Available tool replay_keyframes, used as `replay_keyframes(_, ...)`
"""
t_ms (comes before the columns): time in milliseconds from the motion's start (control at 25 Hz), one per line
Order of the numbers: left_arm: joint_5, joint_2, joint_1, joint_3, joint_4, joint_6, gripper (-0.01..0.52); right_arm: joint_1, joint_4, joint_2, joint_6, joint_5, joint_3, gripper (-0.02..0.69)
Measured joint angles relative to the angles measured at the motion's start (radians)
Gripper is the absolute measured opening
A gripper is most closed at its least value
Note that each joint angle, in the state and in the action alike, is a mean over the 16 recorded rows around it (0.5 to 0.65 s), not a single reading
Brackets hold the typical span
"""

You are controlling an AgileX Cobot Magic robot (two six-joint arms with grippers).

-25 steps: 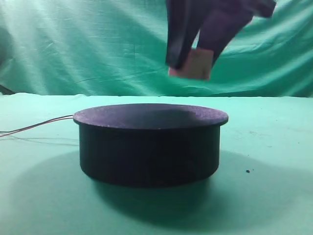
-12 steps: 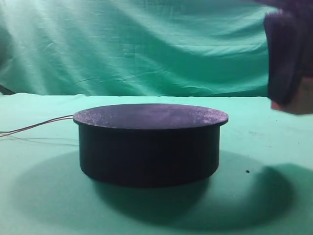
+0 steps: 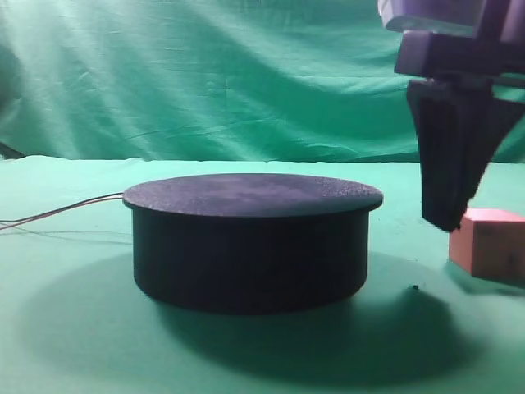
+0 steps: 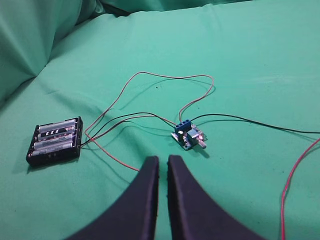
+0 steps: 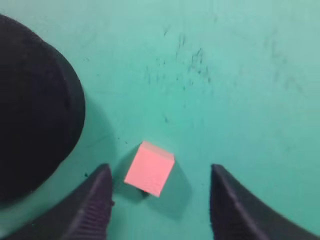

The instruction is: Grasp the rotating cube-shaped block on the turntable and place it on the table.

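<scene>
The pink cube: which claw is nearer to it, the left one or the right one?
Right. The right claw stands open just above the pink cube; the left claw hovers by a battery holder, no cube in view.

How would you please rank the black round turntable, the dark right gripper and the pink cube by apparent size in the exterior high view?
1. Black round turntable, clearly largest.
2. Dark right gripper, though cropped by the frame edge and perhaps nearer the camera, so this rank is unsure.
3. Pink cube, smallest, resting on the green cloth table.
</scene>
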Motion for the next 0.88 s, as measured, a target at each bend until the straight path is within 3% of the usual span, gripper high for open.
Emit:
replay_keyframes(200,0.0,0.0,0.0,0.0,0.0,0.0,0.0,0.0,-0.029,-0.166,0.068,0.093,-0.009,0.101)
replay_keyframes(360,0.0,0.0,0.0,0.0,0.0,0.0,0.0,0.0,-0.045,-0.288,0.122,0.134,0.018,0.017)
replay_keyframes(640,0.0,0.0,0.0,0.0,0.0,0.0,0.0,0.0,-0.064,-0.429,0.184,0.159,0.071,0.0)
replay_keyframes(880,0.0,0.0,0.0,0.0,0.0,0.0,0.0,0.0,-0.066,-0.477,0.131,0.145,0.096,0.0)
